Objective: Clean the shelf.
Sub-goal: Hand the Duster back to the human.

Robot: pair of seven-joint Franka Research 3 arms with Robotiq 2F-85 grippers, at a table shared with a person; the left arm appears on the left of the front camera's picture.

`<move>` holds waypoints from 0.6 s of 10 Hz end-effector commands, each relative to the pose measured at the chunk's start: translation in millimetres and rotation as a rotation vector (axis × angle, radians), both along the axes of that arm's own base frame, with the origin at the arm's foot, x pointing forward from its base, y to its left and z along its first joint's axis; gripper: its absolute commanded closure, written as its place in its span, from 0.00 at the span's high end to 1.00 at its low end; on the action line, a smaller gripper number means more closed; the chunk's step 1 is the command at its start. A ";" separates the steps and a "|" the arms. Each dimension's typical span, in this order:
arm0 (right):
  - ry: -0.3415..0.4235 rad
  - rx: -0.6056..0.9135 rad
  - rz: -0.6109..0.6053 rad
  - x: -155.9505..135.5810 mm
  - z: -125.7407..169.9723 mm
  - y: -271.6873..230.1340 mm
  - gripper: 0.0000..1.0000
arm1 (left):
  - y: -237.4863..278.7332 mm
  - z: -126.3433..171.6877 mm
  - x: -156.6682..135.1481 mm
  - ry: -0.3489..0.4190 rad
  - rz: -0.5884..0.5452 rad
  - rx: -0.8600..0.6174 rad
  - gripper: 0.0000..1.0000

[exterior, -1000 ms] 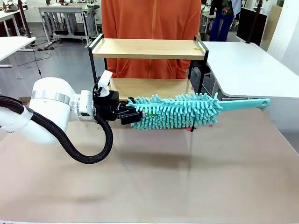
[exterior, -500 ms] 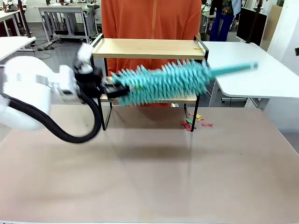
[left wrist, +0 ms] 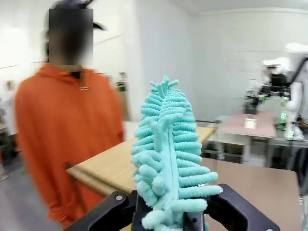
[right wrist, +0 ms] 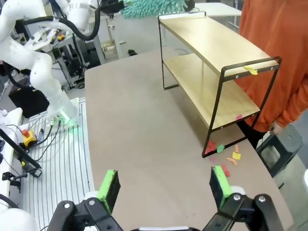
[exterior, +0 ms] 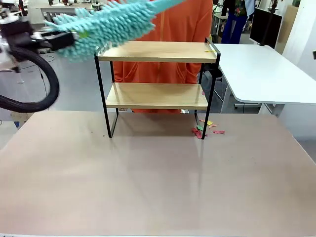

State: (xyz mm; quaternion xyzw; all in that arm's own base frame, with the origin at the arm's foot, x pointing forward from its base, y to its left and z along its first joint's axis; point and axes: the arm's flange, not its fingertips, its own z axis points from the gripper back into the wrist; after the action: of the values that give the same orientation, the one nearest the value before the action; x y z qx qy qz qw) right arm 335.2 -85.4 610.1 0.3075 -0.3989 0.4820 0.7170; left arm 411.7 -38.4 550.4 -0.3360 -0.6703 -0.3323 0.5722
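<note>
While clamped in left pincer (exterior: 66,35), duster (exterior: 106,22) has risen above shelf (exterior: 157,52) | right pincer (right wrist: 163,186) wide

Shelf (exterior: 157,51) and scraps (exterior: 205,129) on table (exterior: 158,182)

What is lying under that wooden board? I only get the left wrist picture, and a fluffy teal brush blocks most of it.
Observer: In the front view, small coloured scraps lie on the brown table, by the right front foot of the shelf.
Operator: And is the top board clean?
Observer: Not quite. The right wrist view shows a yellow scrap at one end of it, near the rail.
Operator: Is there a second arm?
Observer: Yes. The right gripper hangs open above the table, holding nothing.
</note>
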 end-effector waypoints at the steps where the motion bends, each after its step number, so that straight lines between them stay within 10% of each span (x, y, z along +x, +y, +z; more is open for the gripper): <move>1: -0.015 0.016 0.010 0.5 3.1 -0.2 1.00 | 28.9 -1.0 -19.4 -0.008 0.210 -0.066 0.17; 6: -0.015 0.016 0.010 0.5 3.1 -0.2 1.00 | 104.4 -2.2 -56.4 0.135 0.631 -0.008 0.17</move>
State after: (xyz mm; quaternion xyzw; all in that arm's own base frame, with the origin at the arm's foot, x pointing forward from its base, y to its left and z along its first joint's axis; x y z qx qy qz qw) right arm 335.3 -85.6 610.4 0.3074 -0.3986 0.4820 0.7171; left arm 356.0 81.6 545.8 -0.1421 -0.7174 -0.1286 0.6698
